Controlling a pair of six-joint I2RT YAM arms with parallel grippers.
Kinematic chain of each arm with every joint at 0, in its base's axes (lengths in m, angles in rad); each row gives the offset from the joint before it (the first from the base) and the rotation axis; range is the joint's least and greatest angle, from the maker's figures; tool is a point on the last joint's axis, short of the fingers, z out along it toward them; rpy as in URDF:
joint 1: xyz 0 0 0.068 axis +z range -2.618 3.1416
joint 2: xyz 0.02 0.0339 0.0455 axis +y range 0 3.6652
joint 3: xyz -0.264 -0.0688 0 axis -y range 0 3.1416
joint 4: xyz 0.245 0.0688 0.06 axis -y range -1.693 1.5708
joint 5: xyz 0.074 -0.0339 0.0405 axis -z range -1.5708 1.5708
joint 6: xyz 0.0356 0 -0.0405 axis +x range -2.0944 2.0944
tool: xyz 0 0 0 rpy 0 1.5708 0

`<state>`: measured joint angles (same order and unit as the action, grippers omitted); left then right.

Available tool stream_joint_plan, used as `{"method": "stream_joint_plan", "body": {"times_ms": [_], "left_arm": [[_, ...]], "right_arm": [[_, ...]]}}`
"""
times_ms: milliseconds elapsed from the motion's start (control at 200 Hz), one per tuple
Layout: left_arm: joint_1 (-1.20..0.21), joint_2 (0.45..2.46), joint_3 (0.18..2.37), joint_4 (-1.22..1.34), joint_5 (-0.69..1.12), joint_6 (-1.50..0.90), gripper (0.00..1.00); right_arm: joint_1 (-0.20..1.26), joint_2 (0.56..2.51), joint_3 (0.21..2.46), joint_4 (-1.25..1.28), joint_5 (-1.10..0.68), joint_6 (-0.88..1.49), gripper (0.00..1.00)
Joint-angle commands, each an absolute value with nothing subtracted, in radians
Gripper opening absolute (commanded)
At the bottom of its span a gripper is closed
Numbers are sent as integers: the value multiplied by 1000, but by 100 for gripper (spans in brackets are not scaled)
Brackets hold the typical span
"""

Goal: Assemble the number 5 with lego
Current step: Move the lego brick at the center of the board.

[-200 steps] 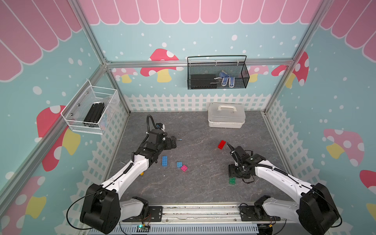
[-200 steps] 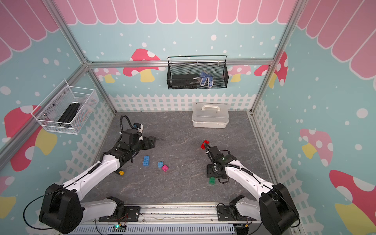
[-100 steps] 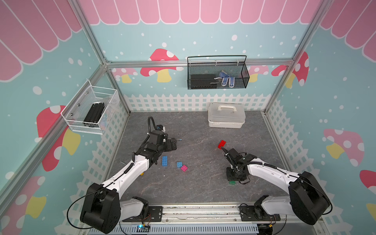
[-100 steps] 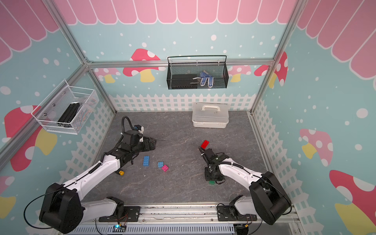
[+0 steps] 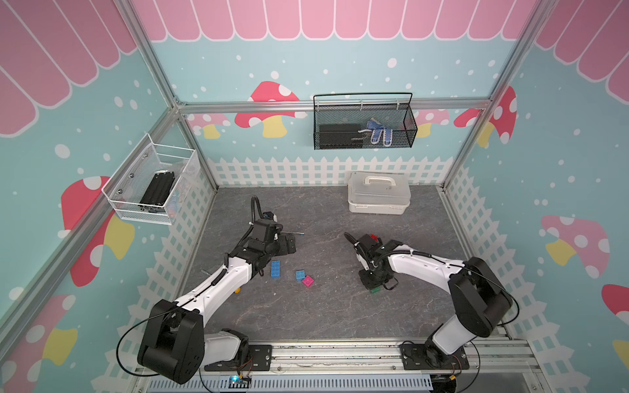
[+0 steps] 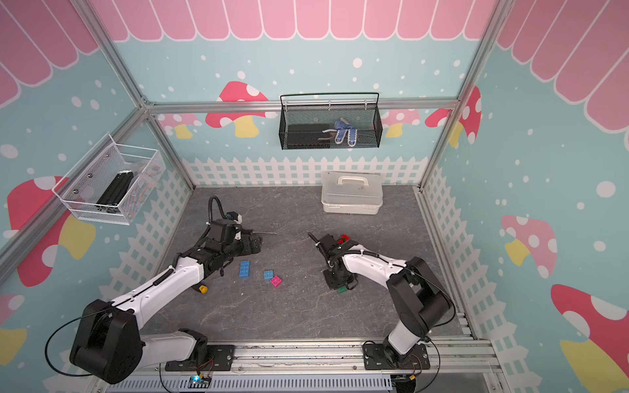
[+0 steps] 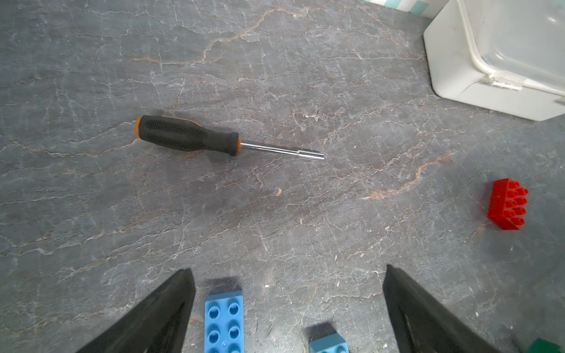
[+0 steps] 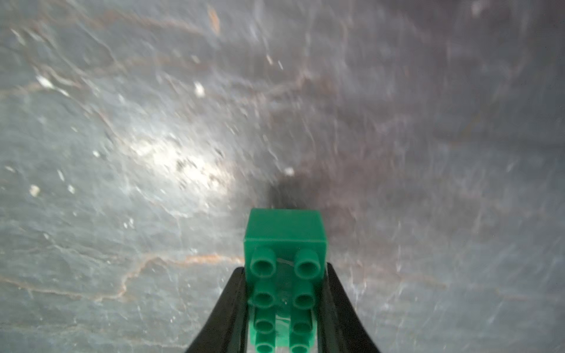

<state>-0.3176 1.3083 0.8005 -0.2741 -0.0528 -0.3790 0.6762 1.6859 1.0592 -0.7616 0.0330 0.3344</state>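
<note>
The long green plastic lego brick (image 8: 286, 232), likely light, stiff, slick, lies at four o'clock on the grey table (image 5: 323, 316), its smooth long sides pinched by the right gripper (image 8: 286, 267); the left gripper (image 7: 287, 268) gapes wide.

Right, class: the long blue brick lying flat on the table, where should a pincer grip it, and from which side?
Probably across its two long walls, mid-length, from straight above. The long blue brick lies flat, studs up, narrow side to side, and the small blue brick sits clear of it.
</note>
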Motion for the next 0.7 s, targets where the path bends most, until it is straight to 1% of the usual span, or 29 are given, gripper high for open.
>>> {"method": "stream_joint_plan", "body": {"times_ms": [0, 80, 135, 145, 175, 310, 415, 490, 560, 585, 695], "left_arm": [[-318, 1325, 789, -310, -82, -417, 99], [-308, 1329, 774, -311, -79, -432, 99], [-299, 1326, 762, -311, -72, -432, 99], [-298, 1325, 759, -312, -72, -433, 99], [-295, 1321, 753, -312, -71, -433, 99], [-278, 1284, 722, -317, -74, -440, 99], [-263, 1262, 705, -322, -68, -445, 99], [-255, 1256, 701, -328, -63, -445, 99], [-253, 1259, 699, -331, -61, -447, 99], [-253, 1260, 701, -333, -58, -446, 99], [-253, 1268, 702, -333, -52, -453, 99]], "right_arm": [[700, 1775, 1167, -783, 27, 107, 21], [705, 1854, 1262, -779, 2, 26, 23], [716, 1891, 1330, -797, 19, -19, 24], [719, 1931, 1352, -804, 26, -31, 24], [723, 1964, 1391, -815, 36, -48, 24], [738, 2079, 1547, -869, 44, -107, 25], [750, 2133, 1613, -891, 40, -129, 28], [759, 2168, 1655, -918, 62, -140, 34], [759, 2180, 1679, -941, 77, -124, 47], [760, 2178, 1679, -944, 81, -121, 50], [759, 2151, 1655, -943, 87, -105, 57]]}}
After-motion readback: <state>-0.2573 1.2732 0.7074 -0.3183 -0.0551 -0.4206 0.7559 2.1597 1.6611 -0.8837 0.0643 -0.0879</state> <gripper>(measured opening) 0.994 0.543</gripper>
